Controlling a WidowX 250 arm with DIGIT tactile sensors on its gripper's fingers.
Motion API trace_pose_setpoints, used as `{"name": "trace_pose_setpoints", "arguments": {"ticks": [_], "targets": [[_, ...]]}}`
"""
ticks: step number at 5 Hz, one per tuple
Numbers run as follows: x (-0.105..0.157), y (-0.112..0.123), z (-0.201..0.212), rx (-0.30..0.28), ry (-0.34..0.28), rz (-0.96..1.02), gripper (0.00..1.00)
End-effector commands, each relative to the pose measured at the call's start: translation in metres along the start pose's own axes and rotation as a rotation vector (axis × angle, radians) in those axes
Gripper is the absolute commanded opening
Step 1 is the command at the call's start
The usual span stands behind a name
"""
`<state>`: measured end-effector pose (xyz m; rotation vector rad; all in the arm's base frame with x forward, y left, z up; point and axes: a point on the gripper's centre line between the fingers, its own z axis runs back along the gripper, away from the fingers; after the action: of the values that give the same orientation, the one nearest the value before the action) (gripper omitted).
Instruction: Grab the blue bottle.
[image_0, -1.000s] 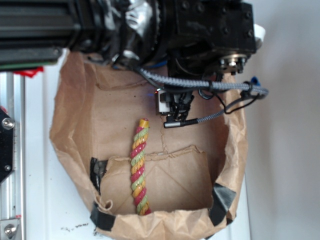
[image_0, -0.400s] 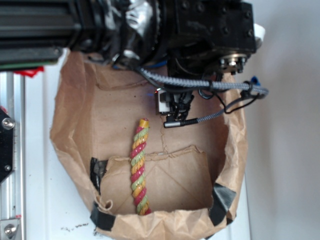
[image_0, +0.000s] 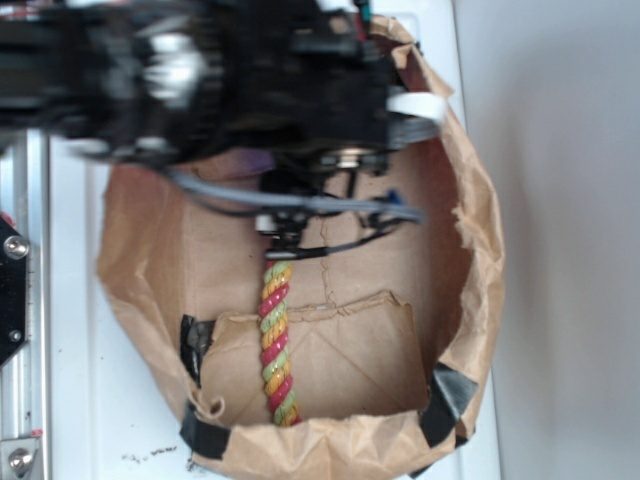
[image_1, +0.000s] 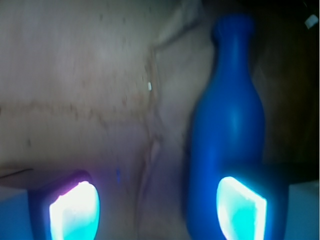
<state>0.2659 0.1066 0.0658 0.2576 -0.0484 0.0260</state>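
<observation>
Approach is the step in hand: the gripper (image_1: 157, 207) is held wide open above the paper, with the blue bottle (image_1: 227, 130) lying just before the right-hand finger (image_1: 240, 207) in the wrist view. A sideways shift is called for next, so that the bottle is bracketed before closing.

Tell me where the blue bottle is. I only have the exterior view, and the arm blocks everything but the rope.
Observer: The wrist view shows the blue bottle lying on the brown paper, just ahead of the end effector.
Operator: Is it between the fingers?
Observer: No. It lines up with the finger pad on that image's right; the gap holds only paper.
Operator: Jaws open?
Observer: Yes, the pads stand wide apart, gripping nothing.
</observation>
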Motion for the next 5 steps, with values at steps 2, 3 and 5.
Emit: {"name": "trace_pose_setpoints", "arguments": {"ticks": [2, 3, 5], "targets": [[0.019, 0.025, -0.001, 0.078, -0.062, 0.116, 1.0], [0.033, 0.031, -0.006, 0.092, -0.051, 0.153, 1.0], [0.037, 0.027, -0.006, 0.087, -0.104, 0.134, 1.0]]}}
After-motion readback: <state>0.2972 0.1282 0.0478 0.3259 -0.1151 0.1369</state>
